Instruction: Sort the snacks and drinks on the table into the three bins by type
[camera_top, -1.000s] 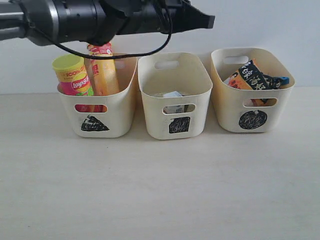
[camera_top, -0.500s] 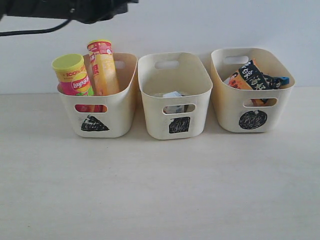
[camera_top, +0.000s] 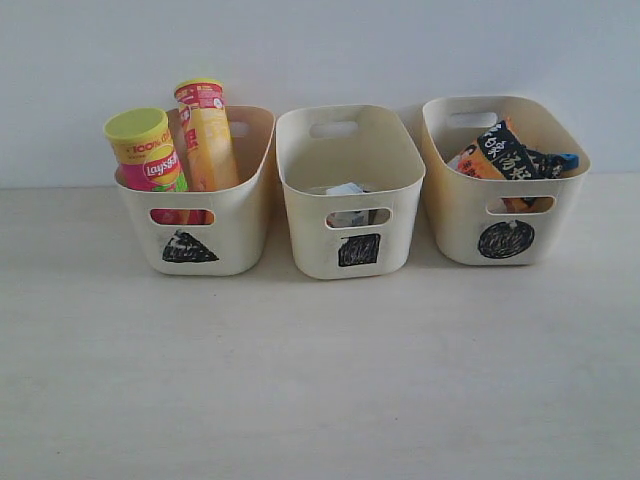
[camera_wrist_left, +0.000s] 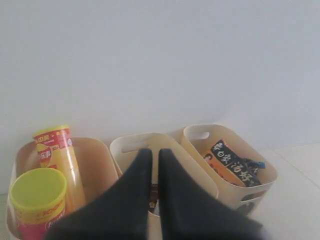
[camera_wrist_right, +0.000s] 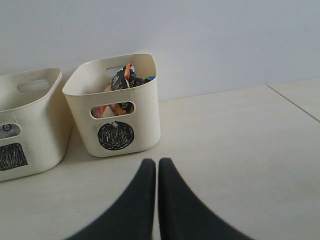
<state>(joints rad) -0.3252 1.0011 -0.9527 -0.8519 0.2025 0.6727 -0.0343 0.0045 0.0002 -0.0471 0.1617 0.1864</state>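
Now, on your table (camera_top: 320, 400) the three bins (camera_top: 350, 150) stand in a row. The triangle bin (camera_top: 240, 220) holds two tubes (camera_top: 205, 135), their lower halves hidden by its wall. The circle bin (camera_top: 455, 215) holds packets (camera_top: 500, 150), crumpled together and hard to separate. In the square bin (camera_top: 310, 215) you see only a scrap of something white (camera_top: 347, 189). Both the left gripper (camera_wrist_left: 155, 151) and right gripper (camera_wrist_right: 156, 161) are pressed together, gripping nothing.

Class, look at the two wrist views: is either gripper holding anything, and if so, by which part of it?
Nothing is held. The left gripper and the right gripper both have their jaws closed together, with nothing between them.
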